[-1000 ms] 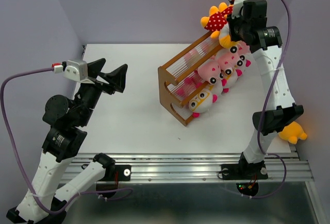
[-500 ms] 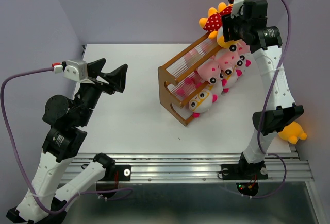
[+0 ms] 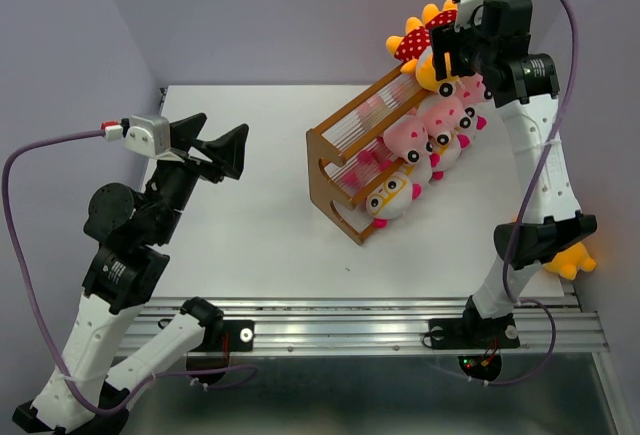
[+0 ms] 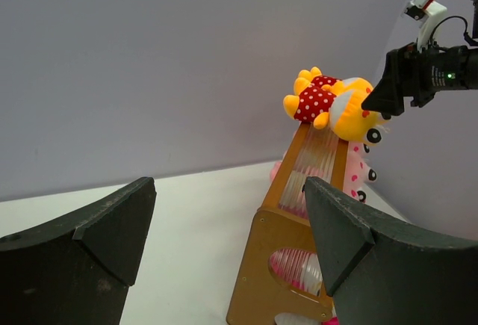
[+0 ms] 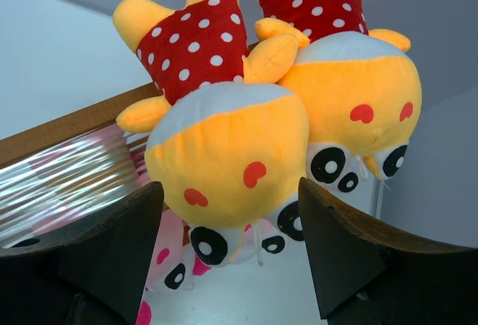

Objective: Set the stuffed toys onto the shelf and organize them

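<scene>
Stuffed toys [image 3: 410, 137] are mostly on the shelf [image 3: 330, 170]. Nearest, one yellow-orange toy [image 3: 572, 255] lies on the counter [image 3: 260, 215] beside the right arm's elbow, well apart from the rest. To the left, the left gripper [image 3: 218, 135] hangs above the counter with its jaws spread wide, holding nothing. Along the shelf sit a white-faced toy [image 3: 392, 195] and pink ones. At the far end, two polka-dot toys [image 5: 224, 78] lie on the top tier. The right gripper [image 5: 228, 190] hovers at their heads, jaws apart.

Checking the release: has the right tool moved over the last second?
Yes. In the top view the right tool has shifted only slightly, still at the toys' heads.
</scene>
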